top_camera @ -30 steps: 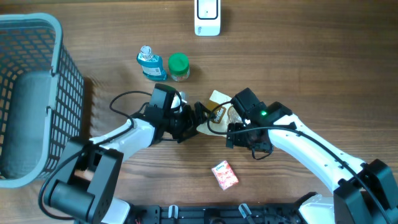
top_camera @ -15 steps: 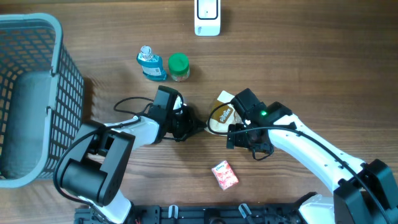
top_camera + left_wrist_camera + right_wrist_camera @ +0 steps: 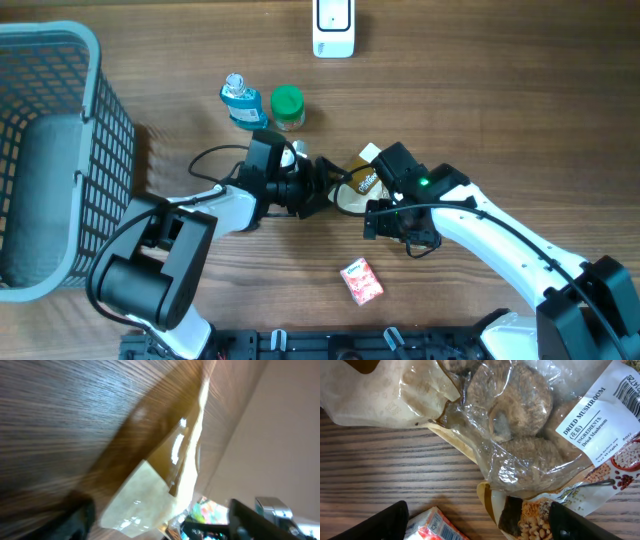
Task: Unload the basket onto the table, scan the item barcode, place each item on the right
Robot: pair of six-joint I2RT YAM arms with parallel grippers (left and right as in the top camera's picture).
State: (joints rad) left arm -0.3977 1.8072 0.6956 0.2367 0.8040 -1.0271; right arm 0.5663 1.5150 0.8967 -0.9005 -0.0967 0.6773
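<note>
A clear bag of dried mushrooms [image 3: 352, 190] lies at mid-table; its white label with a barcode [image 3: 626, 387] faces up in the right wrist view. My left gripper [image 3: 322, 185] is open at the bag's left edge, and the cream corner of the bag [image 3: 150, 490] lies between its fingers [image 3: 75, 515]. My right gripper [image 3: 392, 222] hovers open over the bag [image 3: 520, 425], its fingers [image 3: 375, 525] wide apart over the bag's printed lower edge. A white scanner [image 3: 333, 25] stands at the table's far edge.
A small red packet [image 3: 361, 281] with its own barcode [image 3: 437, 522] lies near the front edge. A blue bottle [image 3: 243, 103] and a green-lidded jar [image 3: 288, 108] stand behind the left arm. A grey mesh basket [image 3: 100, 60] fills the left side.
The left gripper drew back and shut, then came forward to the bag again and opened. The bag shifted slightly right. The right arm stayed put.
</note>
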